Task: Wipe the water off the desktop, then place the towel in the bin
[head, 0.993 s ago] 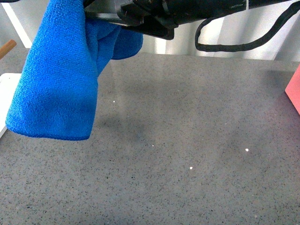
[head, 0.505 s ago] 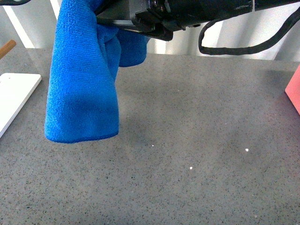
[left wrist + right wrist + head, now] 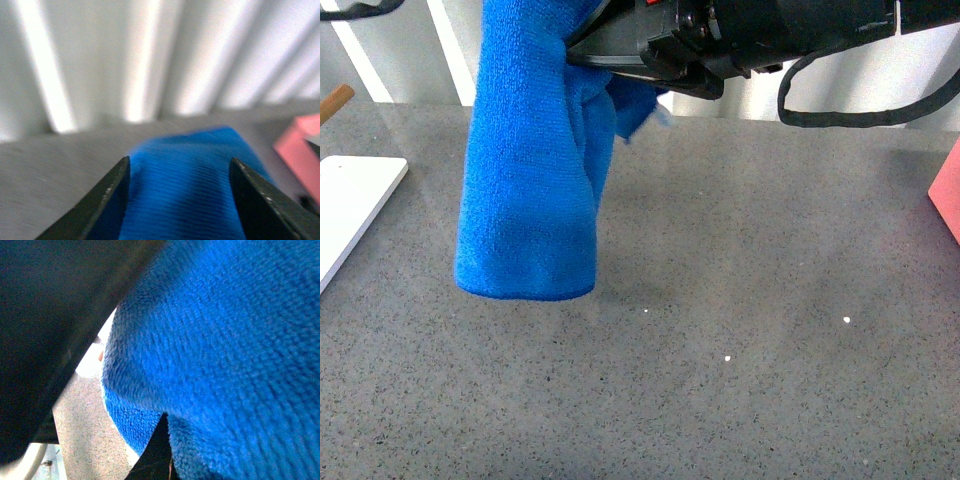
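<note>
Grip comes first: your right gripper [image 3: 595, 55] pinches the towel [image 3: 525, 190] by its bunched top, and the cloth hangs in a long fold above the desktop [image 3: 740, 300], its lower end clear of the stone, near the white board [image 3: 350, 205]. Your left gripper [image 3: 178, 165] has its jaws spread wide, with the towel showing between them but not clamped. I judge you are holding the cloth up nearly in place while your left gripper closes in to grip it too. No puddle is plain to me, only a few bright specks [image 3: 727, 358] that may be drops. If wiping remains, lower until the fold lies flat before you drag, so cloth rather than gripper meets the stone. A pink object [image 3: 948, 190] sits at the right edge; I cannot tell whether it is the bin. Move slowly, since a dangling towel swings.
</note>
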You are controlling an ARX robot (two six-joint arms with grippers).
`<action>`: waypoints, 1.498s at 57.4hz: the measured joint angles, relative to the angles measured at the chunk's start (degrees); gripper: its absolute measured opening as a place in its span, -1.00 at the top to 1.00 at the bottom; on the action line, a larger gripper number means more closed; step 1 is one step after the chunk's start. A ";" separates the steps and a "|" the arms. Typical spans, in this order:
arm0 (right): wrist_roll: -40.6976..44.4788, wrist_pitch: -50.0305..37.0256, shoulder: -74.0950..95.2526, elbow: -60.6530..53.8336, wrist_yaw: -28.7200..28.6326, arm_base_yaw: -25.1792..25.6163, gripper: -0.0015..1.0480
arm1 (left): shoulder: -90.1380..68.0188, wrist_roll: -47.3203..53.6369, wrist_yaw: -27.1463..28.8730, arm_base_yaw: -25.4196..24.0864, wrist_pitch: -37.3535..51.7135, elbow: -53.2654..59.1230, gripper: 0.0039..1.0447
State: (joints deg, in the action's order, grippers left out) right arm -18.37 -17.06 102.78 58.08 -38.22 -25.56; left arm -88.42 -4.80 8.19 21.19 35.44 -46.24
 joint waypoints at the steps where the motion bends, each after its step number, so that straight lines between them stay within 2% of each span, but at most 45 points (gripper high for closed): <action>1: 0.00 0.00 -0.04 -0.09 0.04 0.00 0.93 | 0.33 0.39 2.43 -0.07 1.57 1.09 0.02; 2: 0.00 0.00 -0.07 -0.24 0.02 0.02 0.93 | 1.14 1.20 5.18 -0.31 4.48 3.19 0.09; 5: 0.00 0.04 -0.26 -0.59 0.11 0.11 0.93 | 2.99 2.01 8.48 -1.33 8.76 7.10 0.23; 17: -0.02 1.09 -0.90 -1.07 1.14 0.63 0.93 | 12.63 3.65 6.56 -6.80 14.32 19.91 0.89; 19: -0.02 1.18 -0.90 -1.11 1.14 0.61 0.93 | 13.57 3.67 5.84 -7.34 14.51 21.42 0.94; 34: 0.13 2.01 -2.78 -1.99 1.99 2.34 0.93 | 23.80 4.33 0.81 -12.07 14.78 32.20 0.94; 53: 0.57 4.17 -6.03 -2.86 3.72 3.76 0.93 | 37.20 4.35 -3.32 -16.20 9.14 40.22 0.94; 58: 0.55 4.35 -6.05 -2.86 3.93 3.96 0.93 | 41.11 4.37 -7.82 -19.82 6.58 41.64 0.94; 65: 0.59 4.90 -6.71 -2.86 4.72 3.98 0.93 | 44.22 4.37 -7.96 -21.05 7.21 44.57 0.94; 86: 2.10 8.66 -8.09 -2.86 6.45 3.80 0.93 | 57.61 4.37 -8.15 -21.09 -4.98 44.96 0.94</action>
State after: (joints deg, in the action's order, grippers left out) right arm -16.27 -8.40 94.70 55.22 -31.77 -21.76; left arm -30.81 -0.43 0.03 0.10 30.46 -1.28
